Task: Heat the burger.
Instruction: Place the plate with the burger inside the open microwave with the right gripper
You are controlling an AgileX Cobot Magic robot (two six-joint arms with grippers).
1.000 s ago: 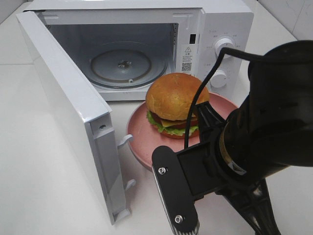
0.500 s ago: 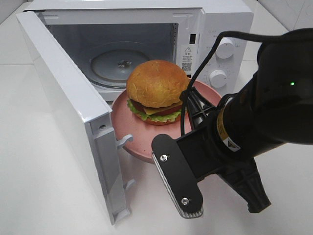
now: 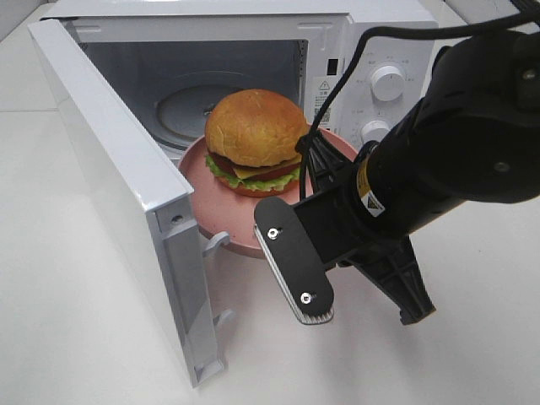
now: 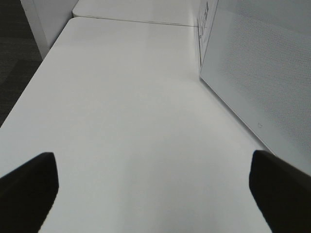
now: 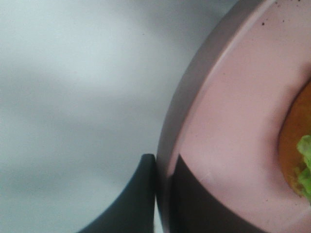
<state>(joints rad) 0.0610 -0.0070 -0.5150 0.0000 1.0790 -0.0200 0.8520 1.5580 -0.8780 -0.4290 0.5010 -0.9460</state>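
The burger (image 3: 253, 135), a golden bun with lettuce and tomato, sits on a pink plate (image 3: 202, 198) held level at the mouth of the open microwave (image 3: 384, 42). The plate's far edge reaches over the cavity floor near the glass turntable (image 3: 179, 105). My right gripper (image 5: 164, 161) is shut on the plate rim (image 5: 170, 126), one dark finger on each side of it. A bit of bun and lettuce (image 5: 297, 145) shows at the edge of the right wrist view. My left gripper (image 4: 153, 187) is wide open over bare white table, holding nothing.
The microwave door (image 3: 118, 186) stands swung open on the left, its latch hooks close to the plate's near edge. Its outer face (image 4: 262, 63) shows beside my left gripper. Two control knobs (image 3: 386, 82) sit on the microwave's right panel. My bulky right arm (image 3: 456, 160) hides the table's right side.
My right gripper has carried the plate and burger up and to the left, from in front of the control panel to the microwave opening. The left gripper has not changed.
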